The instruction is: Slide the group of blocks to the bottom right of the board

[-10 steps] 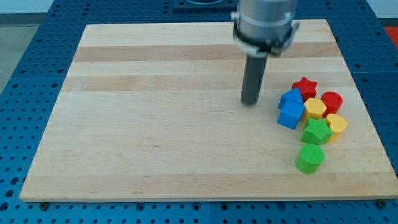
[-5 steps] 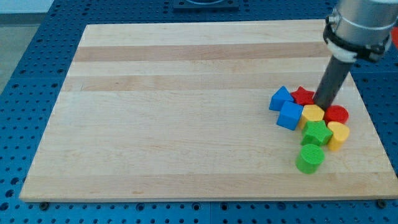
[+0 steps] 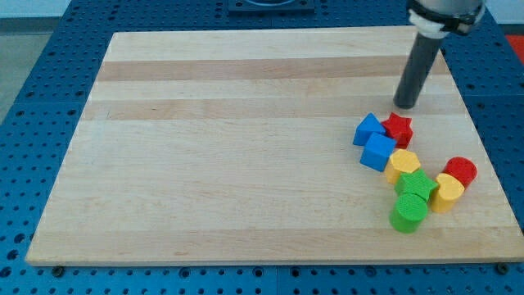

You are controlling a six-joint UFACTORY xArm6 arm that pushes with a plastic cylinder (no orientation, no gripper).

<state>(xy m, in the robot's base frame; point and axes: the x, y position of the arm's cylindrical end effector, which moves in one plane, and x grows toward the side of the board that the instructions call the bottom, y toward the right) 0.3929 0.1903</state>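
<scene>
In the one camera view, we are looking at a cluster of eight small blocks sitting toward the board's (image 3: 246,205) lower right. My tip (image 3: 404,106) is resting on the wood just above the red star (image 3: 399,127), apart from it. Our rod has no jaws, so nothing opens or closes; it is holding nothing and touching no block.

The blue block (image 3: 369,129) at the cluster's upper left is touching the red star, and the blue cube (image 3: 379,151) is sitting just below them. The yellow hexagon (image 3: 403,165) is following down-right, then the green star (image 3: 417,185) and the green cylinder (image 3: 408,212). The yellow block (image 3: 447,192) and the red cylinder (image 3: 460,171) are lying on the view's right side, touching each other, the yellow one against the green star.

We are judging these as light, rigid plastic pieces that slide easily on smooth wood and scatter rather than move as one body. There is nothing to grasp; we are choosing a contact face instead, likely the cluster's upper-left flank, pushing toward the lower-right corner.

The group's long axis is running diagonally from upper left to lower right, already pointing roughly at the target corner, with the two right-hand blocks spreading it sideways.
</scene>
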